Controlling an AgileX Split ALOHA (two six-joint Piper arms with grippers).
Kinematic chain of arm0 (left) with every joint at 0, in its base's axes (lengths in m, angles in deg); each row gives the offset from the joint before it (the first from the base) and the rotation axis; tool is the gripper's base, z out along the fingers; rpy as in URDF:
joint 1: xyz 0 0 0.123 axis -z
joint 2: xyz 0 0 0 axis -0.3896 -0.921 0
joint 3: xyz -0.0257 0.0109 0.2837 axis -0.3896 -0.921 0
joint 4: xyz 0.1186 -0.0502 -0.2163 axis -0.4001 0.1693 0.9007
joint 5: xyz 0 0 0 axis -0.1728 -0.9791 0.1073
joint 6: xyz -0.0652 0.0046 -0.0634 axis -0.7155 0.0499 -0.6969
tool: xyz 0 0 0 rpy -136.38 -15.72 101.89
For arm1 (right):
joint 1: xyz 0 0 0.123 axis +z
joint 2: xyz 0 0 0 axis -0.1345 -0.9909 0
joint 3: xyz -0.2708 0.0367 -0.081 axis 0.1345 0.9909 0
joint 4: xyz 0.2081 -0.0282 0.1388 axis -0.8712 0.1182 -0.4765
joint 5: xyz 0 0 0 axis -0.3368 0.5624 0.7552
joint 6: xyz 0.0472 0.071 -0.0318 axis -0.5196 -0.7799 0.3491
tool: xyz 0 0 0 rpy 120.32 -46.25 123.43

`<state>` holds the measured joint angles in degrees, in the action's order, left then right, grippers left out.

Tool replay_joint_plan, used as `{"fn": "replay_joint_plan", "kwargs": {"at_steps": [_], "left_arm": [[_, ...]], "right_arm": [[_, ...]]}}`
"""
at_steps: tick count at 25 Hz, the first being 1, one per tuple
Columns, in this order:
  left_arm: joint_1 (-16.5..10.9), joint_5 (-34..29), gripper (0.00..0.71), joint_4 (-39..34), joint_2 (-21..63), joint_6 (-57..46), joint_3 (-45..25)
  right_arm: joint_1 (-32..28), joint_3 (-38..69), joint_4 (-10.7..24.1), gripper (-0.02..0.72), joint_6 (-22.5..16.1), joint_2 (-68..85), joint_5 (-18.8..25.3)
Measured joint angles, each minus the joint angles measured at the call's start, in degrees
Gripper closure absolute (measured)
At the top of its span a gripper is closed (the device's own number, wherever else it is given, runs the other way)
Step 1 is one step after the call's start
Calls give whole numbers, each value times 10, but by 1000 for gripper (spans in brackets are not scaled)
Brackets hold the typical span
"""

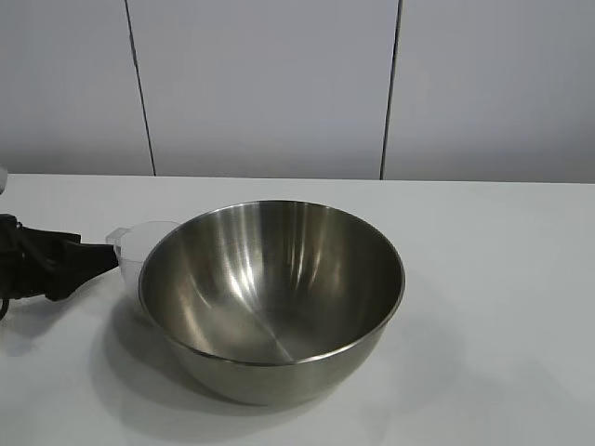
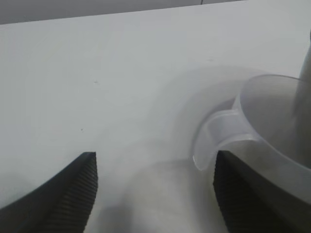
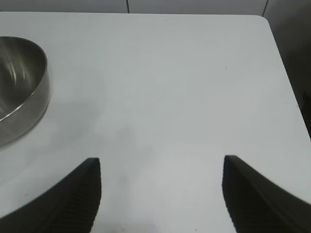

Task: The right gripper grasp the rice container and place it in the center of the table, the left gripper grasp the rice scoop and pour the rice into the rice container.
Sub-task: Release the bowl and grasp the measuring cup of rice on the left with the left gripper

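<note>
Stainless-steel rice container (image 1: 272,297) sits low in the frame's centre on the white desk (image 1: 502,279). Behind it at left, the clear rice scoop (image 1: 138,249) stands beside the released left tool (image 1: 88,262). The right tool (image 3: 160,194) is released too, over bare desk.

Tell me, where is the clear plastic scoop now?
In the exterior view the rice scoop stands on the table just left of the rice container, with the open left gripper reaching it.

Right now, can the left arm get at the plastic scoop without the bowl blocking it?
Probably yes. The left pincer is open and faces the scoop from the side away from the bowl, with bare table between its fingers. The scoop's handle sits near one finger, though the bowl stands close behind.
</note>
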<state>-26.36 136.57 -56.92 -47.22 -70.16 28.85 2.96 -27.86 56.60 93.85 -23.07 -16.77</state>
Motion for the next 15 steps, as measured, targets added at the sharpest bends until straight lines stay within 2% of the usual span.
{"fn": "replay_joint_plan", "kwargs": {"at_steps": [8,15], "left_arm": [[0,0,224,-1,0,-9,10],[0,0,234,-35,0,-11,10]], "right_arm": [[0,0,0,216,0,0,1],[0,0,0,216,0,0,0]]}}
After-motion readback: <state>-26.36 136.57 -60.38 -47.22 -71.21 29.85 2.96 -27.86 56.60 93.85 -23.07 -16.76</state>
